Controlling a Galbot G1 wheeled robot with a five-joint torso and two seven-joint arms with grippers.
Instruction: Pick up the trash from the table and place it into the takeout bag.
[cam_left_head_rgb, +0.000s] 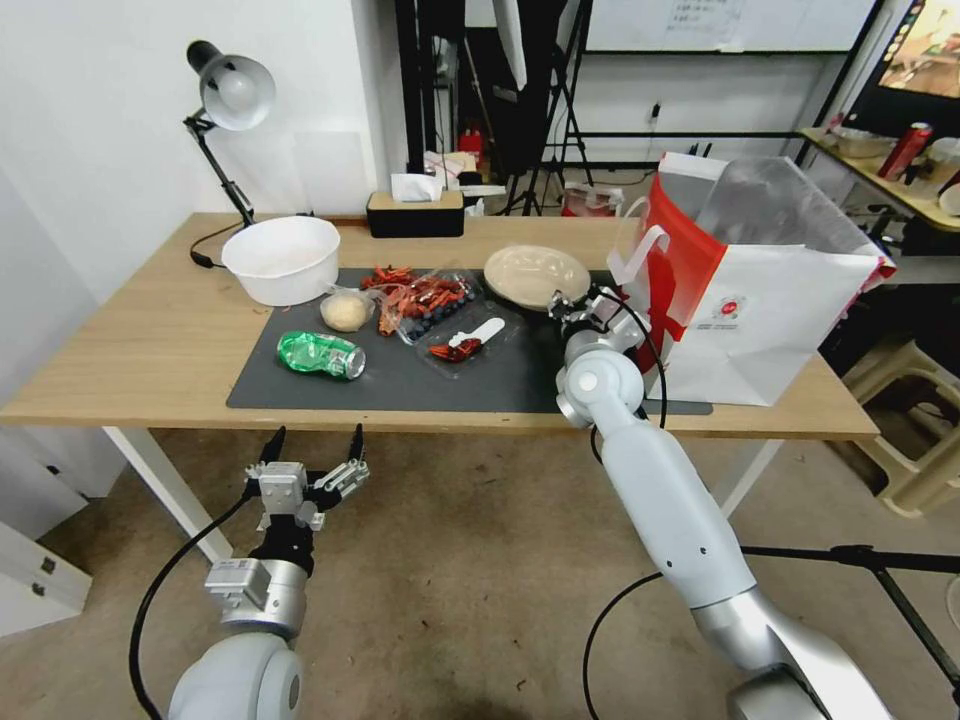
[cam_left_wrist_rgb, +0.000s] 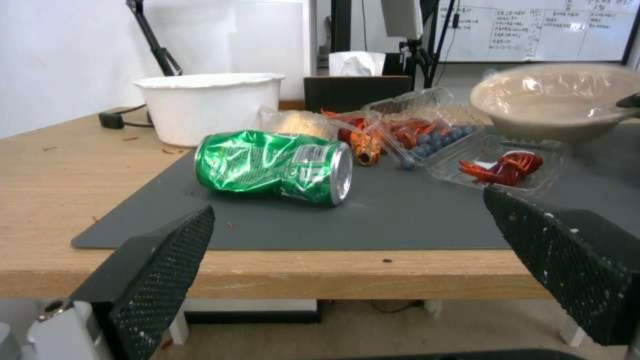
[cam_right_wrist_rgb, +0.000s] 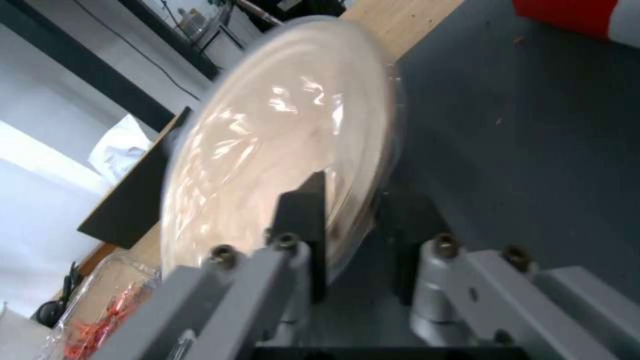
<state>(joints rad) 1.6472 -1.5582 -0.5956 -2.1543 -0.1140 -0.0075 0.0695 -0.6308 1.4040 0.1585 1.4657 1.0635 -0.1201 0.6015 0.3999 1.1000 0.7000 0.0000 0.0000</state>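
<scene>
At the far left of the table, a smooth light-wood top, a desk lamp stands behind one deep white bowl. The left gripper hangs below the near table edge, well apart from the litter, its two black, dimpled fingers spread wide with nothing between them.

On the matte dark grey mat lies one crushed green can, on its side, shiny and dented. Just behind it sits one small clear plastic bag of round beige food. To its right a crinkled clear plastic box holds red crayfish shells and dark blue berries, and one flat clear tray holds a white spoon and more red shell.

Next comes one shallow beige bowl, round and glossy under clear film, tilted up. The right gripper pinches its rim: one finger inside, the other outside.

At the right end stands the takeout bag, boxy white paper with a red side, loop handles, small round red logo and clear liner.
</scene>
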